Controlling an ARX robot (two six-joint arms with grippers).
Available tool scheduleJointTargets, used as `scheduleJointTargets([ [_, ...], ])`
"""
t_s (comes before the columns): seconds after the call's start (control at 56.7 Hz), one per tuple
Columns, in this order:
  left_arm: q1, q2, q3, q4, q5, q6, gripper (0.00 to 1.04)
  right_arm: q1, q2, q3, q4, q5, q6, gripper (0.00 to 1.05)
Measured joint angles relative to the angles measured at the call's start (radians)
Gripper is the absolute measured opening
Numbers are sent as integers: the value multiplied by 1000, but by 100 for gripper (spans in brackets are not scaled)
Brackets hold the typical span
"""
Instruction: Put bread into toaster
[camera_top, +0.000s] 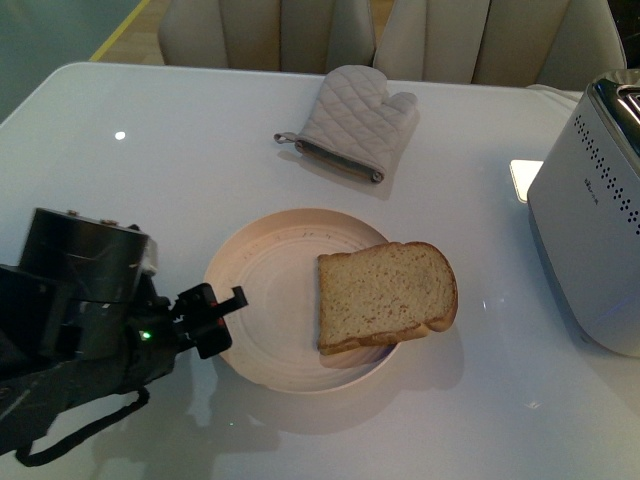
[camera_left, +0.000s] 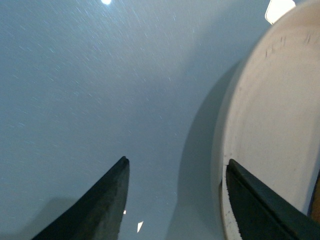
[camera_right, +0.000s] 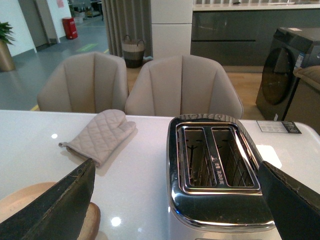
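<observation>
Left claw (camera_top: 222, 320): open, empty, at rim of cream plate (camera_top: 270, 260); possibly touching it, unclear.
Bread (camera_top: 385, 295): flat on plate, across from left claw.
Right claw (camera_right: 175, 200): wide open, empty; toaster (camera_right: 215, 165) slots just ahead.
Oven mitt (camera_top: 355, 120): on worktop (camera_top: 150, 150), well beyond both.

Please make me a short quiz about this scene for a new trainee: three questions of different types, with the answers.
1. True or false: the bread is already inside the toaster.
2. How many slots does the toaster have, and are they empty?
3. What lies beyond the plate, farther from the robot? A) a fork B) an oven mitt C) a cup

Key: 1 false, it lies on the plate; 2 two, both empty; 3 B.
</observation>
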Motion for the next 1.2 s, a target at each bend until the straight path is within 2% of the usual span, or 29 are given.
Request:
scheduleJointTargets([
  [0.159,137,-226,-116,68,69,35,99,0,0,0,0,0,0,96],
  [0.529,322,-855,-354,3,248,39,97,0,0,0,0,0,0,96],
  [0.776,428,-1478,-465,-219,378,18,97,0,0,0,0,0,0,96],
  [0.794,428,-1507,-472,-219,361,39,96,0,0,0,0,0,0,96],
  [0.811,411,-1532,-478,-214,282,87,92,0,0,0,0,0,0,96],
  [0.864,382,-1572,-492,-221,143,256,81,0,0,0,0,0,0,96],
  [0.917,366,-1598,-505,-237,85,385,72,0,0,0,0,0,0,96],
  [0.988,351,-1635,-524,-262,56,505,60,0,0,0,0,0,0,96],
  [1.058,282,-1682,-538,-295,-31,577,45,0,0,0,0,0,0,96],
  [1.146,251,-1734,-549,-332,-35,619,28,0,0,0,0,0,0,96],
  [1.199,250,-1760,-565,-333,-42,631,13,0,0,0,0,0,0,96],
])
